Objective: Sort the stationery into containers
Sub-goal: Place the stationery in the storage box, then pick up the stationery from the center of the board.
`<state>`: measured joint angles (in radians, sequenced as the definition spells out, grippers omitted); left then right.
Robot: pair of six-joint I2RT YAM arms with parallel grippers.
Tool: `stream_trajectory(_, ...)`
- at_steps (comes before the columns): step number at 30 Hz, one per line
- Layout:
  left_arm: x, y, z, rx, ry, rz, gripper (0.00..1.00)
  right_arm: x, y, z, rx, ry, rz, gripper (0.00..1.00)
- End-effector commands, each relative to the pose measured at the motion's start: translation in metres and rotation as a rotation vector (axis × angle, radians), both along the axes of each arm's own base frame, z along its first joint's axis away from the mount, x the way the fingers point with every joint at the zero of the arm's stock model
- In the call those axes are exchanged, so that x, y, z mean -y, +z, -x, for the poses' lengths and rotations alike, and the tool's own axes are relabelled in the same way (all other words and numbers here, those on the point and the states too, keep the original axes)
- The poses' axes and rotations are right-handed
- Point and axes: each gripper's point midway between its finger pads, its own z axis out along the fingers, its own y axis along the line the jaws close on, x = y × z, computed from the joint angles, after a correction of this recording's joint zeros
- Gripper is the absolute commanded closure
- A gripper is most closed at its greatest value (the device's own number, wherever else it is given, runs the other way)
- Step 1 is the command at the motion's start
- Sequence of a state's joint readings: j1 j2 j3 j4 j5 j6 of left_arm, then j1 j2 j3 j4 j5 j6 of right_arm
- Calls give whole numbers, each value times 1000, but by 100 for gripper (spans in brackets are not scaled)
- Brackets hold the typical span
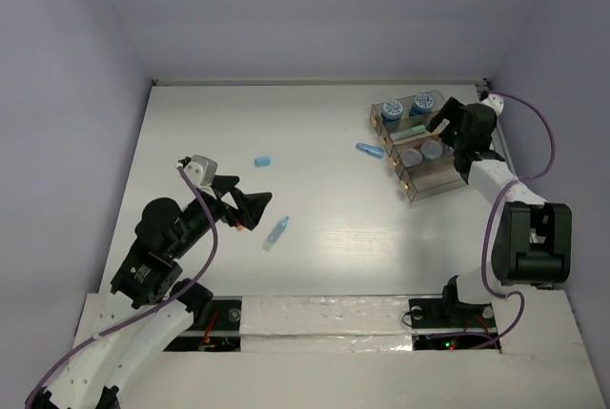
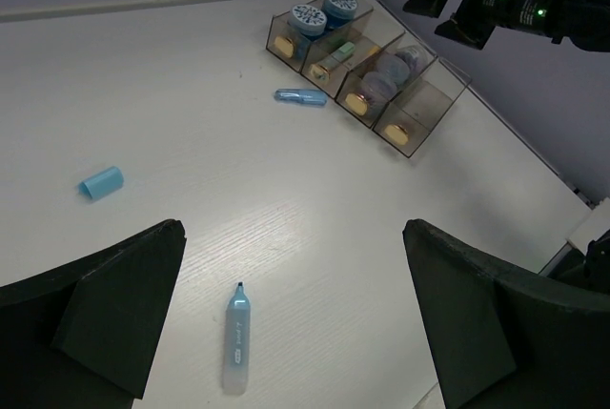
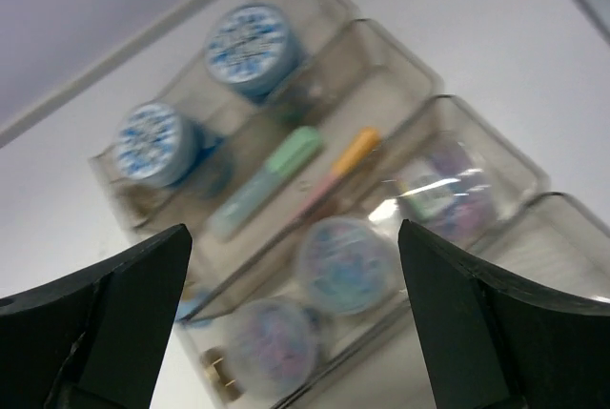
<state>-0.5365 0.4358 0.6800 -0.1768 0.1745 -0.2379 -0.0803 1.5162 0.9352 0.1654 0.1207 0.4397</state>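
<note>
The clear four-bin rack [image 1: 431, 180] stands at the far right. Its bins hold two blue rolls [image 1: 392, 110], a green stick [image 3: 267, 185] and an orange stick [image 3: 345, 165], and grey-lidded jars [image 3: 348, 261]; the nearest bin looks empty. My right gripper [image 1: 441, 123] hovers open and empty over the rack, above the jars [image 3: 295, 323]. My left gripper [image 1: 250, 207] is open and empty, high over the table. An uncapped light-blue marker [image 2: 235, 352] lies on the table, well below its fingers. The marker's cap [image 2: 101, 182] lies farther off. Another blue marker [image 2: 300, 96] lies beside the rack.
The table ends at walls at the back and on both sides. The rack [image 2: 419, 113] sits close to the right wall. The right arm's base [image 1: 426, 313] stands well in front of the rack.
</note>
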Motion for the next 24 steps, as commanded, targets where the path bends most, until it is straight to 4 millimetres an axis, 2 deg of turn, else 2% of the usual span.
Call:
stream_trajectory(1,1,2,-6,10,13,5,1,-50,58,-8,140,165,18,5)
stream_trajectory(2,0,1,-6,6,16,5,1,-63,61,-8,144,201,23,5)
stream_trajectory(3,0,1,-7,4,19,3,1,-90,63,-6,147,273,29,5)
stream_trajectory(5,-4,-1,-12,-8,49,-2,1,-118,63,-5,134,347,31,8)
stream_trajectory(6,-7,-2,-14,-9,65,-3,1,-145,59,0,122,415,20,9)
stream_trajectory(9,-15,-2,-19,-13,118,-5,1,-201,47,10,86,596,-76,20)
stream_trajectory(10,-16,-1,-20,-14,124,-5,1,-227,45,17,85,662,-91,31)
stream_trajectory(11,-18,-3,-21,-19,139,-7,1,-244,33,18,57,706,-101,38)
stream_trajectory(12,-21,-4,-23,-22,155,-6,1,-264,40,20,68,774,-116,43)
stream_trajectory(13,-21,-5,-24,-25,161,-10,1,-289,36,29,45,841,-108,50)
stream_trajectory(15,-22,-5,-25,-28,167,-11,1,-317,30,29,23,909,-78,59)
stream_trajectory(16,-23,-5,-26,-31,172,-10,1,-326,22,35,-15,931,-61,64)
stream_trajectory(17,-23,-6,-26,-33,174,-11,1,-341,17,43,-33,957,-48,65)
stream_trajectory(20,-24,-6,-27,-35,178,-8,1,-338,2,39,-65,921,28,64)
stream_trajectory(21,-23,-7,-28,-39,174,-10,1,-329,1,31,-65,869,70,62)
stream_trajectory(22,-21,-9,-28,-44,169,-11,1,-317,-18,32,-136,858,149,56)
stream_trajectory(23,-20,-9,-28,-47,163,-13,1,-312,-11,24,-141,838,202,53)
stream_trajectory(24,-20,-11,-29,-53,163,-15,1,-302,-15,19,-169,816,277,50)
